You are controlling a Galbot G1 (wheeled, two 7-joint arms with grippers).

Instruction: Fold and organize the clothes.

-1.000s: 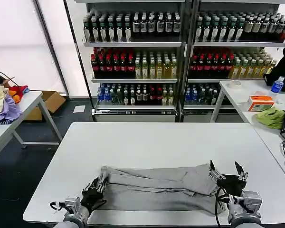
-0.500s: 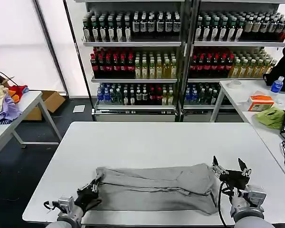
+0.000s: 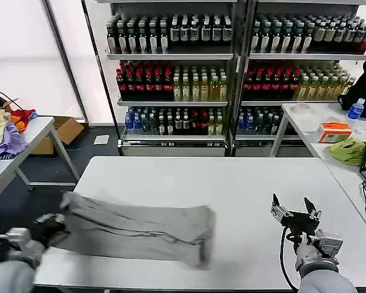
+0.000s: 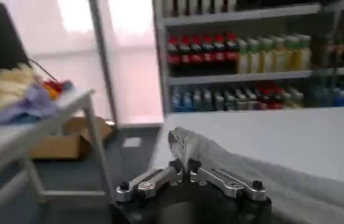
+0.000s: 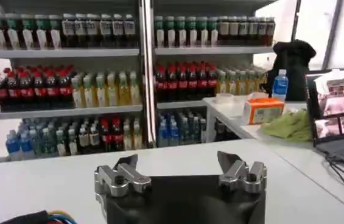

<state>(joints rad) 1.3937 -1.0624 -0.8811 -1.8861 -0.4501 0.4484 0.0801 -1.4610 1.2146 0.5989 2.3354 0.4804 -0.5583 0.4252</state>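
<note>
- Soft grey folded garment (image 3: 137, 227): lies stretched across the near left part of the white rectangular table (image 3: 232, 183), one end at the left edge.
- Left gripper (image 3: 49, 224): at the table's left edge, fingers pinched closed on the garment's end.
- Right gripper (image 3: 291, 209): above the table's near right part, fingers spread wide, holding nothing, well apart from the garment.

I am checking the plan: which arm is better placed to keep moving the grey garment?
Left. The left gripper is shut on the grey garment; the right gripper is open, apart from it.
</note>
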